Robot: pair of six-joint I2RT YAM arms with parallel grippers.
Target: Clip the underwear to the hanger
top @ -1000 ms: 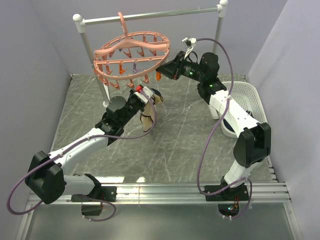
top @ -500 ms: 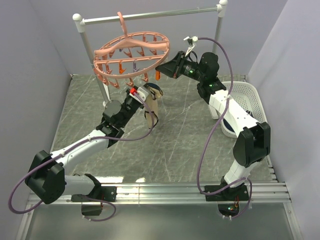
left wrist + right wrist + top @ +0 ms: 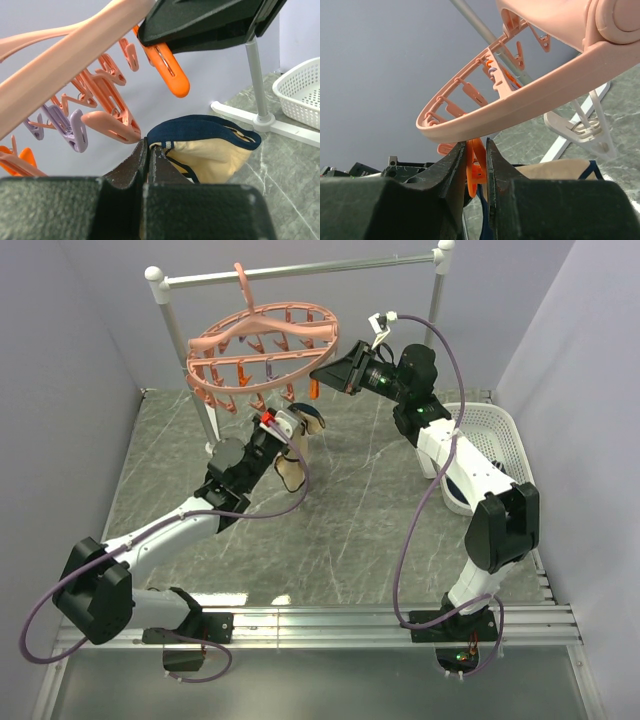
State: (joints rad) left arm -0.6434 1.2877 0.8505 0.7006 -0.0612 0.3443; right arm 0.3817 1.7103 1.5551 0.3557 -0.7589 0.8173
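A: Starting on our left, where do we have the underwear [image 3: 292,468]?

B: In our left gripper [image 3: 148,150]. Its jaws are pressed together on the navy trim at one edge. The beige body droops beyond the fingertips, lifted off the table and just under the near clips of the hanger [image 3: 191,368].

A: How do we expect it to handle?

B: We judge it very light and completely limp. In the left wrist view the trim curls over in an arc and the cloth folds on itself. It looks neither fragile nor slippery, but it will sag away from any spot we aren't pinching.

A: So where should we take hold?

B: On the trim, as we do now. That band looks firmer than the thin beige cloth, so it should give a clip something to bite. We'd offer the stretch of trim right beside our fingertips, since that's the only part we really control.

A: And over to the right?

B: Our right gripper [image 3: 476,155] is clamped on the orange clip [image 3: 476,170] that hangs from the ring, one finger on each side. We cannot tell whether the squeeze has parted the clip's mouth, because our own fingers hide it.

A: Anything else to mind?

B: The hanger hangs by its hook from the rack [image 3: 300,272], so we think it may swing if we push on it.
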